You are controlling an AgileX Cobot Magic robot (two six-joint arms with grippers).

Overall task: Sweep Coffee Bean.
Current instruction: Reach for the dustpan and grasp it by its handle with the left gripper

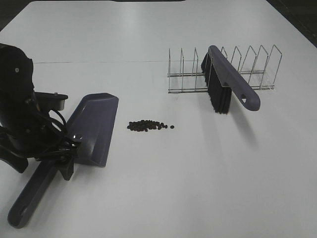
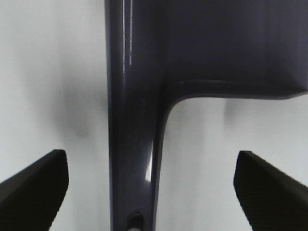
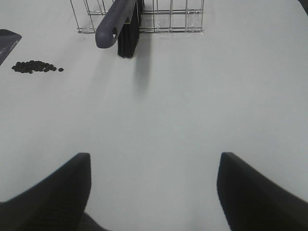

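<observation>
While the left gripper [image 2: 150, 166] hangs spread astride the long handle of the purple plastic dustpan [image 1: 95, 124], clasping nothing, the cluster of small dark coffee beans [image 1: 146, 126] lies near the pan's open edge, to one side of the handle's axis. The right gripper [image 3: 154, 166], likewise spread and empty, is judged nearer the purple black-bristled brush [image 1: 233, 84].

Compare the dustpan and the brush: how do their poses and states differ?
The dustpan lies flat on the table; the brush leans in the wire rack, bristles down. The open left hand straddles the dustpan's handle; no hand is near the brush. Both are greyish purple.
</observation>
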